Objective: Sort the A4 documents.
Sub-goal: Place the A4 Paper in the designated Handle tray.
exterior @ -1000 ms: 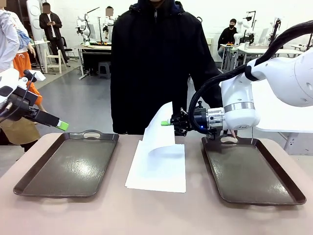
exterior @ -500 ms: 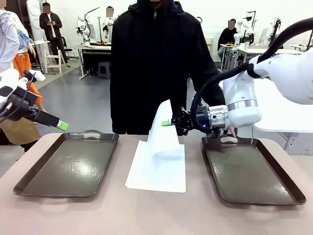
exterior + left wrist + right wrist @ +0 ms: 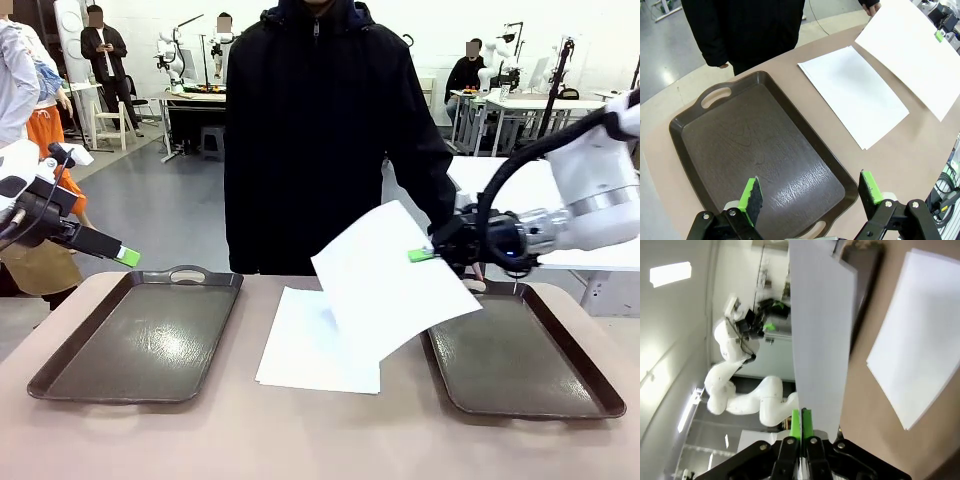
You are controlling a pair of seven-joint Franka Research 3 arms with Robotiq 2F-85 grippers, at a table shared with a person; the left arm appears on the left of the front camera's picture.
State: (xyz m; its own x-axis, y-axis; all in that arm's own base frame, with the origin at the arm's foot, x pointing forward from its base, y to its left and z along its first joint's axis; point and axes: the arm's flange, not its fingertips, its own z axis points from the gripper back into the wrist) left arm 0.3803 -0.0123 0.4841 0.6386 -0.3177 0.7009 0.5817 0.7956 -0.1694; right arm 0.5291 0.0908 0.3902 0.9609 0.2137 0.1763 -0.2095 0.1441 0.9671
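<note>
Right pincer [image 3: 421, 255] comes first: we see its green pads pressed together on the far edge of one lifted sheet [image 3: 385, 285], and our right wrist view shows the same, the two pads [image 3: 796, 421] shut flat on the paper's rim. That sheet hangs free in the air, tilted, just to the right of the stack [image 3: 305, 355] of white sheets that lies flat on the table. Its lower left part overlaps the stack's right side and its right corner reaches over the left rim of the right tray [image 3: 520, 375].

What the coming move turns on, as we judge it: the sheet trails from the pincer back toward the stack, so the paper has to travel further right of the stack before all of it lies over that tray. The pinched edge looks like a long one, running roughly along the tray's length, though the tilt makes us unsure.

Our left pincer [image 3: 127, 257] stands spread wide and empty, well left of the stack, above the left tray [image 3: 715, 150]. The right arm is plainly the nearer one for this sheet, while a person [image 3: 320, 130] stands beyond the stack
</note>
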